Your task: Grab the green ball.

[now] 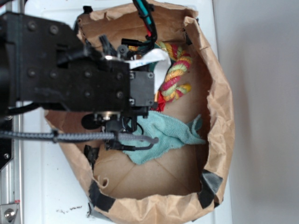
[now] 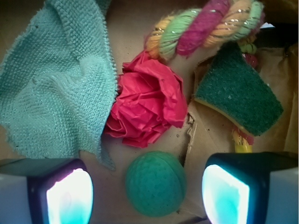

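Note:
In the wrist view the green ball (image 2: 155,183), mint-green and finely dimpled, lies on the brown paper floor between my two fingers. My gripper (image 2: 147,196) is open, with clear gaps on both sides of the ball; neither finger touches it. Just beyond the ball sits the red ruffled toy (image 2: 147,110). In the exterior view the black arm and gripper (image 1: 119,128) reach down into the paper bag and hide the ball.
A teal terry cloth (image 2: 56,79) lies left of the red toy and shows in the exterior view (image 1: 168,135). A dark green sponge (image 2: 238,93) and a coloured rope toy (image 2: 205,25) lie beyond. The torn paper bag wall (image 1: 219,116) rings everything.

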Robot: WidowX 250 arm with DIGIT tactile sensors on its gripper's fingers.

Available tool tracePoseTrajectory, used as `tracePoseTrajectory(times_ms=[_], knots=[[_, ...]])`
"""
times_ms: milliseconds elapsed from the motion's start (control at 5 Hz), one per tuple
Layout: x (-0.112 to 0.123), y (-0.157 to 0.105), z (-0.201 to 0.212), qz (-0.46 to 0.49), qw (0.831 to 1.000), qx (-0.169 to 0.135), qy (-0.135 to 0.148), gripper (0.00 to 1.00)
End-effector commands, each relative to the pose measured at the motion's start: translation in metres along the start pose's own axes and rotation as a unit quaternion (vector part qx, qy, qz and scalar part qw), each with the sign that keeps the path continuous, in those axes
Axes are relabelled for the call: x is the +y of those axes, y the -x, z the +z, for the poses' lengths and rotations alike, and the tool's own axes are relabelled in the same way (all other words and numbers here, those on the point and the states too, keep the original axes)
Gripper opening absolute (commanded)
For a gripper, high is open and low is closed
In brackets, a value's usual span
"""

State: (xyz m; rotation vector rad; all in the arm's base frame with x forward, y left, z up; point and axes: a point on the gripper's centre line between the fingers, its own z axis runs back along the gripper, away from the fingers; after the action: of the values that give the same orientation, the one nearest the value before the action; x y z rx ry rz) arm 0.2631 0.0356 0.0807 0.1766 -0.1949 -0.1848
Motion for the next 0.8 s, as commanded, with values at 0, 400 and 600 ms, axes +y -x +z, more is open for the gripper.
tracePoseTrajectory(times_ms=[0, 400, 600], knots=[[0.0, -0.003, -0.012, -0.014, 1.0, -0.008, -0.023, 1.0], [-0.018, 0.024, -0.033, -0.067, 0.997, 0.001, -0.045, 1.0], [-0.017, 0.04, -0.042, -0.097, 0.994, 0.019, -0.055, 1.0]])
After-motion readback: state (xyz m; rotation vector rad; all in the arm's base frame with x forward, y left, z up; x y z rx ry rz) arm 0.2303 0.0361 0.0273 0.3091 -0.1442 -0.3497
